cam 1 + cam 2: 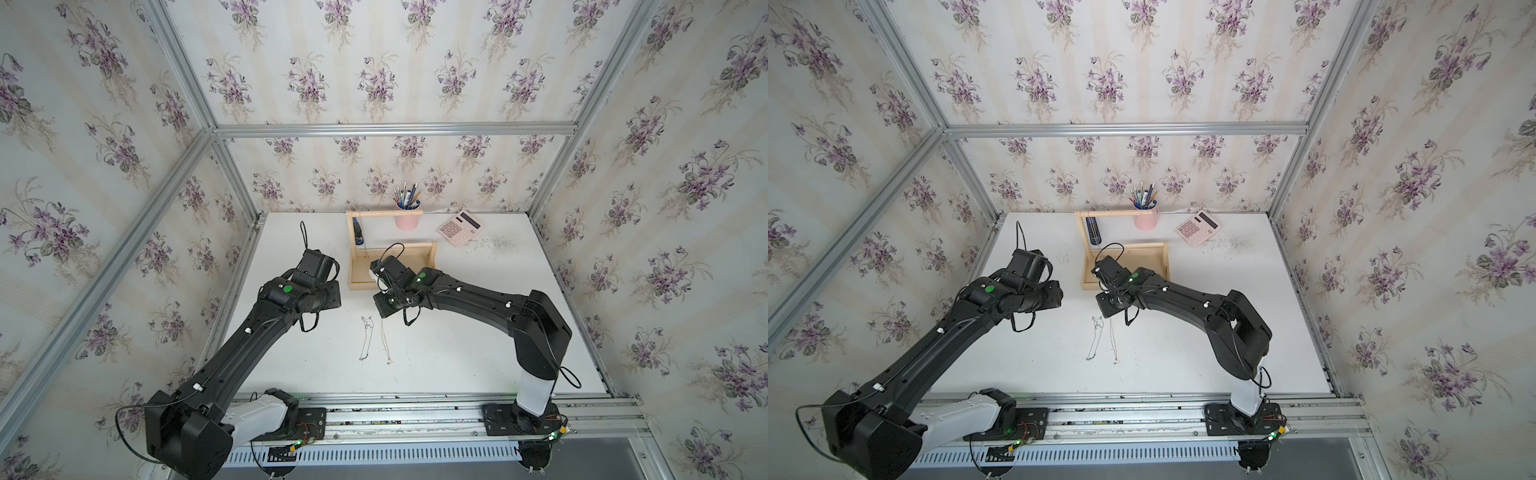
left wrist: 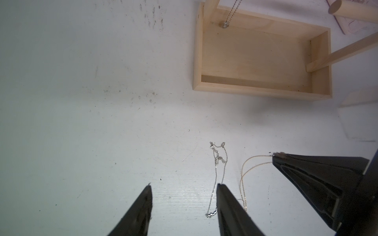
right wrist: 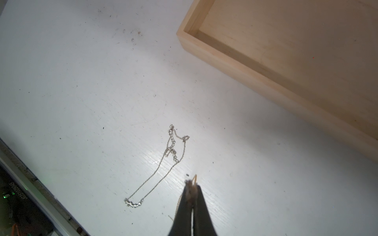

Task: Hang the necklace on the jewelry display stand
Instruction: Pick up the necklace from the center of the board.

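Two thin necklaces lie side by side on the white table. The gold necklace [image 1: 385, 340] [image 2: 243, 177] has its far end pinched in my right gripper [image 3: 192, 182] [image 2: 275, 157], which is shut on the chain above the table; the rest trails along the surface. The silver necklace [image 1: 366, 340] [image 3: 163, 163] lies loose to its left. My left gripper [image 2: 185, 187] hangs open above the table, one fingertip [image 2: 221, 189] over the silver chain, nothing held. The jewelry display stand [image 1: 415, 247] [image 2: 261, 91] stands just behind both wrists.
A silver chain with a ring pendant [image 2: 225, 24] hangs at the stand's tall post, and a dark blue item lies on the table behind the stand. A pink pen cup [image 1: 406, 220] and a pink calculator [image 1: 460, 227] sit at the back. Both arms crowd the table's middle.
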`<state>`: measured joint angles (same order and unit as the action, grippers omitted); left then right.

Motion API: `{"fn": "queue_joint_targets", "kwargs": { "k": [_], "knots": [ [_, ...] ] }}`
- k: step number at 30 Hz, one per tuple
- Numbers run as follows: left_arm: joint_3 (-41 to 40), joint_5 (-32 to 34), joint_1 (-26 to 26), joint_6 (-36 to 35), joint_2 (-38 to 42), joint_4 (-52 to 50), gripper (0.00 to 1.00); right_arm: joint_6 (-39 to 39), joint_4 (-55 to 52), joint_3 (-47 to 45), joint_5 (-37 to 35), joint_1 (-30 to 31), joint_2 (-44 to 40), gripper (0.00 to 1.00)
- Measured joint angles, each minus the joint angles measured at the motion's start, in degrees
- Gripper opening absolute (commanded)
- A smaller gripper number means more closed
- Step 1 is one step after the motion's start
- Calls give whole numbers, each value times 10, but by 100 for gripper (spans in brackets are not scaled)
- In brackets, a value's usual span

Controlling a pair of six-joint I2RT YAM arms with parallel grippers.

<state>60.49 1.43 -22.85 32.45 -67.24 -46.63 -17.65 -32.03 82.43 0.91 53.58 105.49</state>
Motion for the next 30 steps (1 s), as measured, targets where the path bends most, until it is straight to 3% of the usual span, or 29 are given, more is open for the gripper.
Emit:
{"fn": "queue_joint_targets", "kwargs": {
  "k": [13, 30],
  "knots": [
    [-73, -137, -8, -10, 72, 139, 47, -4, -54, 54, 2, 1, -99, 0],
    [-28, -244, -57, -62, 78, 212, 46, -3, -112, 149, 28, 1, -121, 0]
  ]
}}
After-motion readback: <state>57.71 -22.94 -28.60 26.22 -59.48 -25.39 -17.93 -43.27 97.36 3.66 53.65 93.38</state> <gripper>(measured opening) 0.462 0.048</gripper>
